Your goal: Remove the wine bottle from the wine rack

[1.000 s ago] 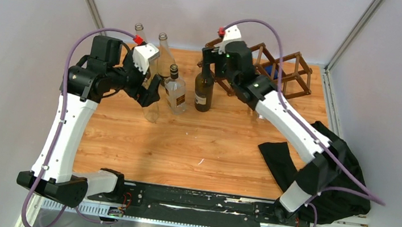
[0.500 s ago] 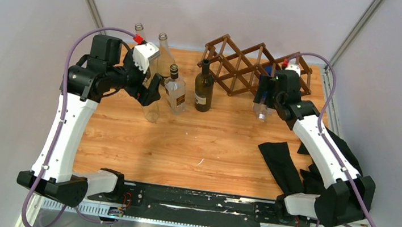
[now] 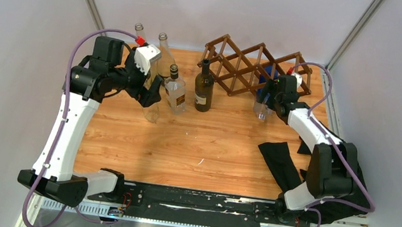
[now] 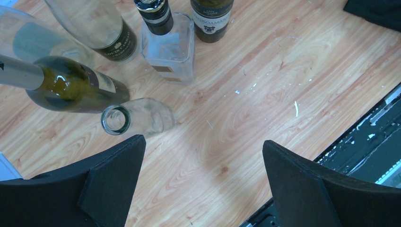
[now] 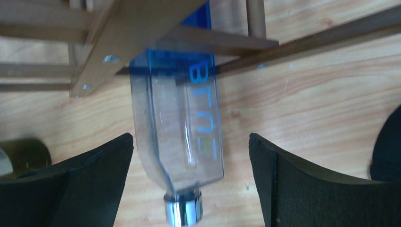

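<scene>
Since a second ago the right gripper (image 5: 189, 153) has swung from the dark bottle to the wine rack (image 5: 132, 23)'s right end. Its jaws are spread either side of the wine bottle (image 5: 177, 127), clear of it. The bottle is clear, blue-tinted glass with a silver cap and lies in a rack cell, cap outward. The left gripper (image 4: 203, 146) gapes too.

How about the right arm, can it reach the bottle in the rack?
Probably yes: the right tool is open, fingers either side of the blue bottle's capped end, clear of the wine rack.
</scene>
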Controlling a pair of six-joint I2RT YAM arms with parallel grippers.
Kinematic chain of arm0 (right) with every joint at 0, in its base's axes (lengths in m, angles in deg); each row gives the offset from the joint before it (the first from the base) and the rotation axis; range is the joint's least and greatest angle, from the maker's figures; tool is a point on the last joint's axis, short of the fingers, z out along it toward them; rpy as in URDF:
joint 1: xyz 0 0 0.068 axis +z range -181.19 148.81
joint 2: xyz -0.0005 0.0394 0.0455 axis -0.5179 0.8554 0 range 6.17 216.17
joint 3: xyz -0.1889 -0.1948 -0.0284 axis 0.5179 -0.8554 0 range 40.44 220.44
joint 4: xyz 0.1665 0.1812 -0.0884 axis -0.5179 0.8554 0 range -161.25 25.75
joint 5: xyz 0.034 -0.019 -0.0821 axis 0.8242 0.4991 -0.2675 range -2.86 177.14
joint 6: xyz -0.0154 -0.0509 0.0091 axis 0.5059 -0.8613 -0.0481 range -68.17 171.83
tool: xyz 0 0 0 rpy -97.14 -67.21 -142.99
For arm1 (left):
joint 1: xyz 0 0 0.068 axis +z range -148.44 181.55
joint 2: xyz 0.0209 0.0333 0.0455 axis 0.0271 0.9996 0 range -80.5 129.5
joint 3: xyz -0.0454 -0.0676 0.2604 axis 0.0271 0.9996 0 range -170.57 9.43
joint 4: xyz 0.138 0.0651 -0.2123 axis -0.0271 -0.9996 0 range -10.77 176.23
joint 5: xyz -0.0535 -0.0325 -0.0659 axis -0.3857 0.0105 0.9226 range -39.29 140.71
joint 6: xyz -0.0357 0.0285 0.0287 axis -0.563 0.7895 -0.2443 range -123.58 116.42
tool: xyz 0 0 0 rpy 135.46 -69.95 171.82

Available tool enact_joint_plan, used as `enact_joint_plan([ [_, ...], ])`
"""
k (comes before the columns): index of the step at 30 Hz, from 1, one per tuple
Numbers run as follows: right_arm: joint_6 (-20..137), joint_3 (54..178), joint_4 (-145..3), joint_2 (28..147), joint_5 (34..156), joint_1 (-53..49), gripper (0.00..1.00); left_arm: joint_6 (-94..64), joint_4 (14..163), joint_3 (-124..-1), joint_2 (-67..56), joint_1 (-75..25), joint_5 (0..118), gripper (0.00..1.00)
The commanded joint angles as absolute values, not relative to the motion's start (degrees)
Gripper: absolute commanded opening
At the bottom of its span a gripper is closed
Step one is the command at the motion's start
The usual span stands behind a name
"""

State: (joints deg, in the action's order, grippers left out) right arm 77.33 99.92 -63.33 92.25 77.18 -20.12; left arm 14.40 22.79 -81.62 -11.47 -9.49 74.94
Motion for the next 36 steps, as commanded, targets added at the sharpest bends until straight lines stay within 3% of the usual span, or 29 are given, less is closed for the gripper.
enact_joint_plan([
  [1,78.4,99.6,-72.5,95.7,77.8,-22.4,0.95,15.6,23.3,-80.9,-12.5,-9.1,75.3,1.00],
  [7,79.3,98.6,-79.4,101.0,79.4,-22.7,0.93,15.4,23.3,-80.7,-11.9,-9.0,75.8,1.00],
  [18,86.3,90.3,-92.4,103.5,84.6,-22.6,0.75,15.8,23.3,-80.0,-12.5,-9.0,75.6,1.00],
  [22,87.4,88.1,-95.9,102.4,87.7,-22.6,0.59,15.6,23.3,-79.7,-12.6,-9.1,75.9,1.00],
  [31,89.0,81.9,-97.4,92.4,89.5,-22.6,0.01,14.9,23.3,-79.8,-13.4,-9.1,76.2,1.00],
  [36,89.3,77.7,-97.0,86.0,90.7,-22.6,0.00,14.7,23.3,-79.0,-14.1,-9.1,77.1,1.00],
])
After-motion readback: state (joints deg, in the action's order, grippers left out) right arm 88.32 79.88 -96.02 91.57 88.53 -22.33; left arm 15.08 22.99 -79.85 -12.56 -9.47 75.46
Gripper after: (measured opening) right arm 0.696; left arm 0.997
